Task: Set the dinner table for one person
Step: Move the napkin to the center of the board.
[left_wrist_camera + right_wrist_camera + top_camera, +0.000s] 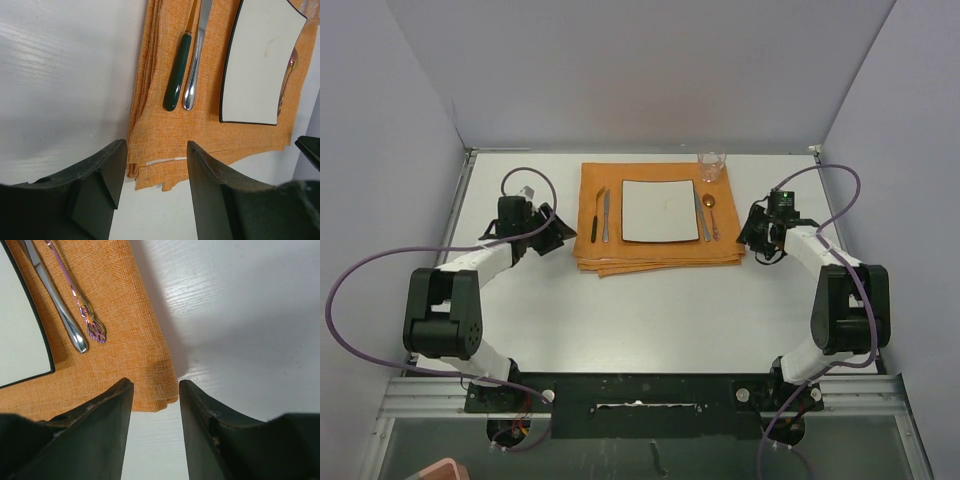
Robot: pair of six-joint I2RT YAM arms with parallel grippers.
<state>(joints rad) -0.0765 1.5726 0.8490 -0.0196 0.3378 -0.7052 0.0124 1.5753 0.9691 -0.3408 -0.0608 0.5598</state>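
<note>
Square white plate [660, 210] on coarse-woven orange cloth [660, 256] — left gripper [156, 150] and right gripper [156, 387], jaws apart.

White-and-black left arm [480, 262]: elbow bent low, forearm reaching fwd & inward, wrist angled toward centre. Black two-finger left gripper [555, 232] at its end; wrist cam shows jaws parted, nothing btwn the dark fingers [107, 175]. White-and-black right arm [820, 250] approx. mirrors it: elbow out, forearm fwd & inward. Black two-finger right gripper [756, 236] w/ jaws apart too, gripping nothing.
</note>
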